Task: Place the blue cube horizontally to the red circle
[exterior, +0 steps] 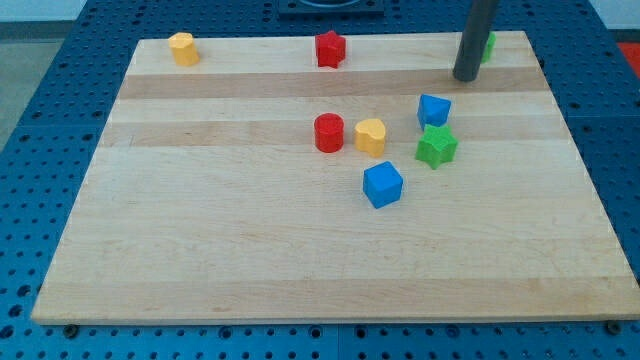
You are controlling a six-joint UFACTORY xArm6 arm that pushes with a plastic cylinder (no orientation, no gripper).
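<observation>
The blue cube (382, 185) lies right of the board's centre, below and to the right of the red circle (328, 132). A yellow heart block (370, 136) sits just right of the red circle, between it and the other blocks. My tip (465, 77) is near the view's top right, well above and to the right of the blue cube, touching no block.
A second blue block (434, 110) and a green star block (436, 146) sit right of the yellow heart. A red star block (330, 48) and a yellow block (182, 48) lie along the top edge. A green block (488, 44) is partly hidden behind the rod.
</observation>
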